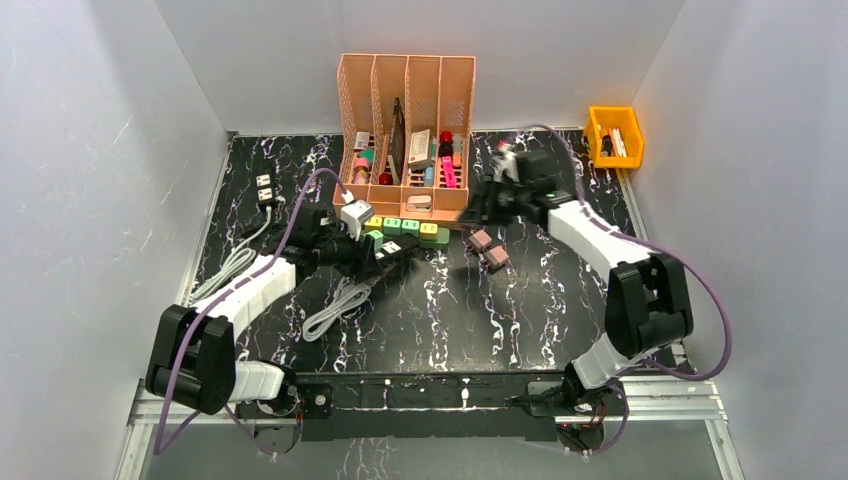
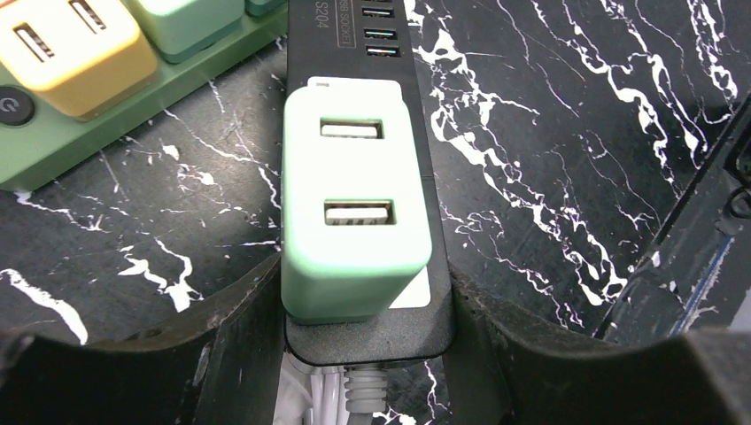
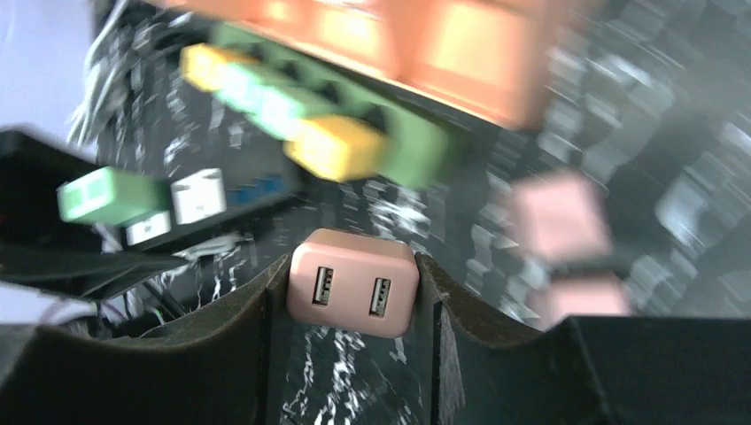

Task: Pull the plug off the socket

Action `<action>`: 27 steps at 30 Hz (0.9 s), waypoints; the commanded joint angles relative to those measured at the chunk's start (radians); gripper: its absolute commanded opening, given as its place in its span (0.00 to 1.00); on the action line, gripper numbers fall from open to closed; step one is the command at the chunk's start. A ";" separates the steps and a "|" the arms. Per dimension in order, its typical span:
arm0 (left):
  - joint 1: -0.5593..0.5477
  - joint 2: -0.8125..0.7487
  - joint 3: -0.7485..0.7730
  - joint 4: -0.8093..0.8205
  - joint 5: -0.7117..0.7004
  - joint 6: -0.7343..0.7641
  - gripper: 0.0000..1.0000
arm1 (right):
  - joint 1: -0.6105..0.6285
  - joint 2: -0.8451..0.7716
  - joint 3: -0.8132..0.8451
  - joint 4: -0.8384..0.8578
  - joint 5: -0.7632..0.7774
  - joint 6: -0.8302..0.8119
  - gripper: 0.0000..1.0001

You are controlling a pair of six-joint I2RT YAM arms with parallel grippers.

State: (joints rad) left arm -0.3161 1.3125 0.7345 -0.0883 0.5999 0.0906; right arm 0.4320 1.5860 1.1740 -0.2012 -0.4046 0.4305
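Right gripper [image 3: 351,273] clamps pink plug [image 3: 352,297], apparently; visible wrist view only.

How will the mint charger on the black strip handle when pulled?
The mint charger looks rigid and smooth-sided: probably no flex, possibly slippery. It sits flush in the black power strip, so it may resist, then release abruptly. The left hand grips the strip's sides, likely stopping it lifting.

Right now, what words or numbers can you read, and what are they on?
"S204": on the black power strip, beside its USB ports.
Power symbol: on the green power strip's button.
Labels in the orange file organizer: too small to read.
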 commanded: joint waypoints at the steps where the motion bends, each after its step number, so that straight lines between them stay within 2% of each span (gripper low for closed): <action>1: 0.005 -0.060 0.030 0.000 -0.015 0.024 0.00 | -0.217 -0.088 -0.140 -0.252 -0.091 0.163 0.00; 8: 0.004 -0.083 0.031 -0.018 -0.028 0.053 0.00 | -0.471 -0.247 -0.394 -0.306 -0.094 0.234 0.00; 9: 0.004 -0.087 0.027 -0.013 -0.022 0.053 0.00 | -0.486 -0.241 -0.403 -0.305 -0.097 0.238 0.00; 11: 0.005 -0.092 0.023 -0.010 -0.016 0.053 0.00 | -0.497 -0.202 -0.405 -0.306 -0.119 0.243 0.09; 14: 0.004 -0.093 0.025 -0.019 -0.035 0.052 0.00 | -0.499 -0.104 -0.415 -0.266 -0.141 0.285 0.14; 16: 0.005 -0.100 0.023 -0.025 -0.043 0.056 0.00 | -0.498 -0.086 -0.419 -0.267 -0.129 0.292 0.31; 19: 0.005 -0.096 0.026 -0.024 -0.032 0.058 0.00 | -0.498 -0.055 -0.410 -0.222 -0.157 0.298 0.39; 20: 0.005 -0.097 0.025 -0.024 -0.029 0.058 0.00 | -0.498 -0.037 -0.396 -0.226 -0.154 0.293 0.47; 21: 0.005 -0.099 0.023 -0.024 -0.029 0.058 0.00 | -0.497 -0.028 -0.386 -0.236 -0.148 0.283 0.56; 22: 0.004 -0.099 0.026 -0.024 -0.029 0.060 0.00 | -0.497 -0.041 -0.364 -0.252 -0.129 0.271 0.86; 23: 0.005 -0.099 0.025 -0.022 -0.030 0.060 0.00 | -0.498 -0.055 -0.344 -0.265 -0.116 0.262 0.98; 27: 0.005 -0.101 0.026 -0.017 -0.015 0.062 0.00 | -0.496 -0.113 -0.280 -0.255 -0.088 0.234 0.98</action>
State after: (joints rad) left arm -0.3161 1.2636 0.7345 -0.1287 0.5396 0.1379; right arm -0.0635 1.5501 0.8017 -0.4683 -0.5201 0.6956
